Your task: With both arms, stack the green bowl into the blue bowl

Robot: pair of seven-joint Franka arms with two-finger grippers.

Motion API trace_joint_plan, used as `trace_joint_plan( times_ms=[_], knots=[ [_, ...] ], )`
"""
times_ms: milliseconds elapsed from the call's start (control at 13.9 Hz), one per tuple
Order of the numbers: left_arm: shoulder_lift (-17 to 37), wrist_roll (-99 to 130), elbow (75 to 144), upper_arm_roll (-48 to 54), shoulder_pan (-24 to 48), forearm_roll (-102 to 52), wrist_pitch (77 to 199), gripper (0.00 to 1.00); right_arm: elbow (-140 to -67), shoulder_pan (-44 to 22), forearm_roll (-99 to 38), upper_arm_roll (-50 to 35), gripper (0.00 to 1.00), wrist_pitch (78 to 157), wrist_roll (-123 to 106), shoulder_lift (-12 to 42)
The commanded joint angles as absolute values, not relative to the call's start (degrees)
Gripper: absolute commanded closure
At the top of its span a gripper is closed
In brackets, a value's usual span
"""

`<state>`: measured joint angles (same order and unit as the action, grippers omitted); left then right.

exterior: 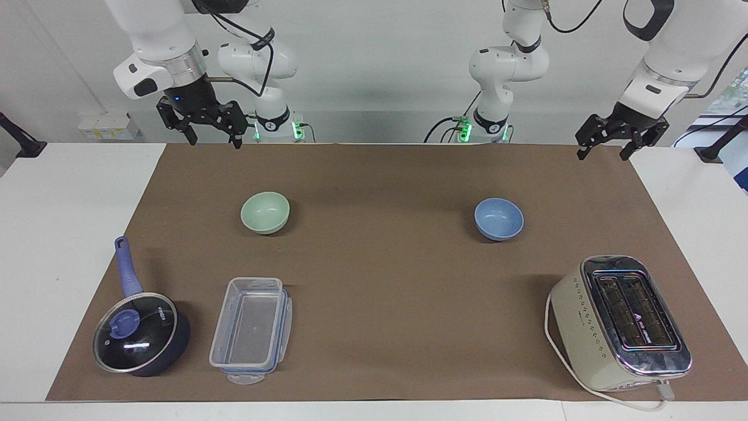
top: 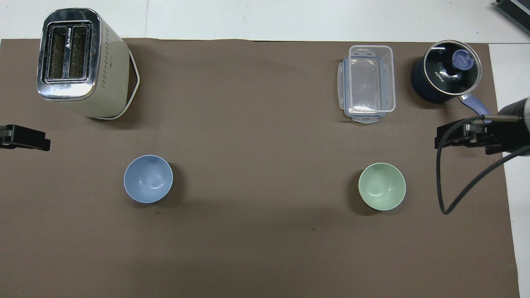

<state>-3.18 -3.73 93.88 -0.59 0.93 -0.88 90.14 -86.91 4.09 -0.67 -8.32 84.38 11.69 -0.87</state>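
Green bowl (exterior: 265,212) and blue bowl (exterior: 498,218) sit apart — unstacked

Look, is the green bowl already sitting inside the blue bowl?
No, the green bowl and the blue bowl sit apart on the mat, one toward each arm's end of the table.

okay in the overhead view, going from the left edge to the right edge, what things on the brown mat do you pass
toaster → blue bowl → clear plastic container → green bowl → lidded pot
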Motion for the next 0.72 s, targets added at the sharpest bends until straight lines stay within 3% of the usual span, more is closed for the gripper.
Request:
trace_joint_plan(
  times_ms=[0, 648],
  knots=[
    [-3.87, -6.14, 97.37, -0.53, 0.26, -0.61, 92.8, 0.0, -88.42, 4.22, 0.0, -8.53, 0.0, 85.69, 12.31, -1.93],
    [-3.69, -7.3, 113.97, -0.44, 0.08, -3.25, 109.66, 0.0, -88.42, 4.22, -0.44, -8.61, 0.0, 85.34, 12.39, -1.93]
  ],
)
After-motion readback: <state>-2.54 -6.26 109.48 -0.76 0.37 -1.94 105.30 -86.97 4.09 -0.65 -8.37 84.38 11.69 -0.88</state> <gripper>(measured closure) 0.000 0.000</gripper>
